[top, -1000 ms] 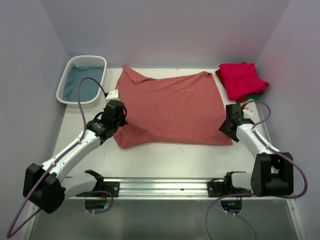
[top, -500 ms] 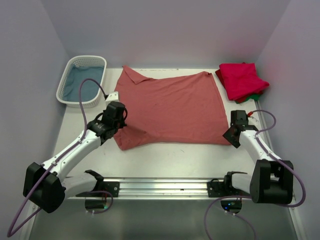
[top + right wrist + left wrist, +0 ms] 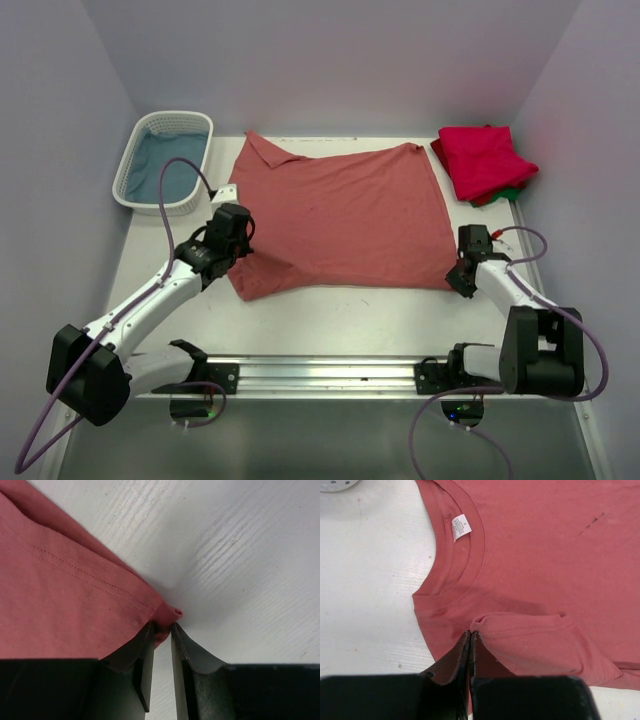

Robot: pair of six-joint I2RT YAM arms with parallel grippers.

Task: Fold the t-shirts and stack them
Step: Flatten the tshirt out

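While the dusty salmon-red t-shirt (image 3: 345,215) lay spread flat across the middle of the table (image 3: 330,310), collar toward the left arm and hem toward the right, the 2 arms stood at its opposite ends. The left gripper (image 3: 471,636) had its jaws pressed together on a folded-over stitched edge just beside the collar. The right gripper (image 3: 161,627) sat at the near hem corner, its jaws drawn close with only a narrow slot between them and the corner's tip at that slot; whether the bite had landed could not be told. The cloth looked thin, light and limp, so it would likely sag and crease wherever unsupported and slide out of a shallow pinch. The stitched seams at hem and sleeve seemed the surest places to grip. The crimson-pink t-shirt (image 3: 485,160) lay folded at the far right corner, over a green one (image 3: 512,192).
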